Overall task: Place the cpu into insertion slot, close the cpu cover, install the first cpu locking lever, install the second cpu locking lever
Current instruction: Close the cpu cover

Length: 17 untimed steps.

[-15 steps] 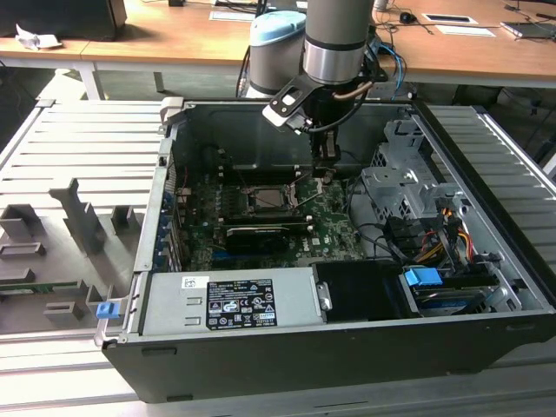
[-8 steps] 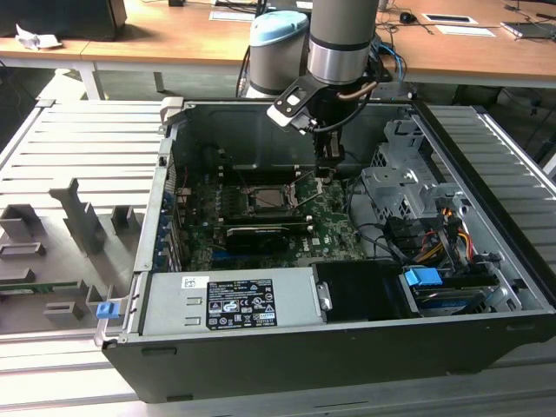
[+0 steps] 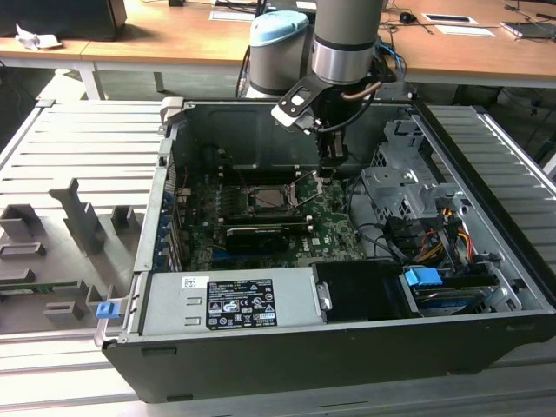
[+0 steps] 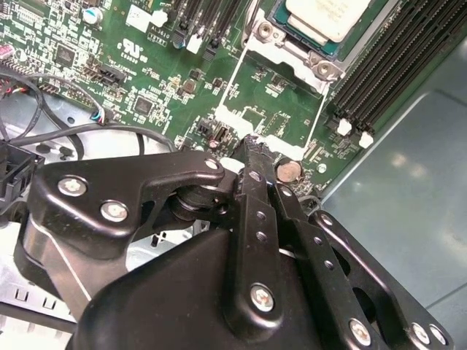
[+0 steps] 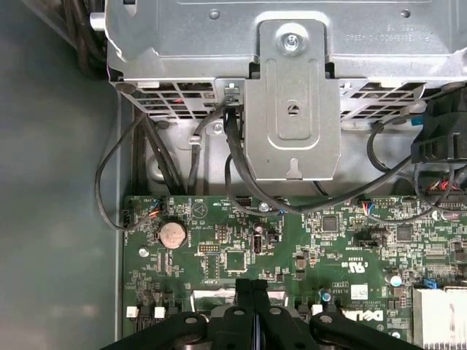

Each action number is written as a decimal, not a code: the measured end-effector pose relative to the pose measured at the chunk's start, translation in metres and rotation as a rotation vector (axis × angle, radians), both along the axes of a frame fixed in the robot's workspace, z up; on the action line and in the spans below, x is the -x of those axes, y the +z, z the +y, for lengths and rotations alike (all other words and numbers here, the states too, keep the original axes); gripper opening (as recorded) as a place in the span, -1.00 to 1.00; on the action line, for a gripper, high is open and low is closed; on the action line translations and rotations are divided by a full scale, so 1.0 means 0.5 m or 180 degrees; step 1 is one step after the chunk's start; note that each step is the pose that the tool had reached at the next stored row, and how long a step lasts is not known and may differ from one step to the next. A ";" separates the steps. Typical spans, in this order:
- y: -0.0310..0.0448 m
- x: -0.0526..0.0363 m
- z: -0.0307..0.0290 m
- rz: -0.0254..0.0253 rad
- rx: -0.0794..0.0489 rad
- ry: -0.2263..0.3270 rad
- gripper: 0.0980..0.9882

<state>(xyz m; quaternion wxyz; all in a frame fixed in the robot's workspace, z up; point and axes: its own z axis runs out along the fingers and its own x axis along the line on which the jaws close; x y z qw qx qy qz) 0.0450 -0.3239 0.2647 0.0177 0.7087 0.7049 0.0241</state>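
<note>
In the exterior view, the arm reaches down into an open computer case (image 3: 486, 156), and the pincer (image 3: 328, 174) hangs low over the green motherboard (image 3: 334, 228). The insertion slot (image 3: 269, 198) lies near the pincer, on the exterior view's left of it. A long black card (image 3: 256, 234) sits on the board nearer the camera than both. A grey power supply box (image 3: 234, 300) lies well apart from the pincer, at the near edge of the case.

In the second wrist view, the pincer (image 4: 252, 144) has its two black fingers (image 4: 257, 189) pressed together, with nothing seen between the tips. The tips are just above the board, and a round coin cell (image 4: 290, 170) is just beside them. Beyond the tips lies the insertion slot (image 4: 288, 51) with its metal rim. The cpu (image 4: 332, 14) sits inside it, silver top up, near the pincer but apart from it. The cover is open, not down over the chip. Long black memory slots (image 4: 394, 51) run beside the socket, farther from the tips.

In the first wrist view, the pincer (image 5: 252, 286) again shows its fingers together over the board (image 5: 328, 248). The coin cell (image 5: 173, 233) lies near the tips, to one side. A grey metal drive cage (image 5: 292, 109) stands beyond the board's edge, well ahead of the pincer. Black cables (image 5: 109, 182) loop between the cage and the board.
</note>
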 end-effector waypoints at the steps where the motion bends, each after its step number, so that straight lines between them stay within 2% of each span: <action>1: 0.000 -0.001 0.000 0.0000 0.0000 0.0000 -0.98; 17: 0.000 -0.010 0.000 0.0000 0.0000 0.0000 -0.98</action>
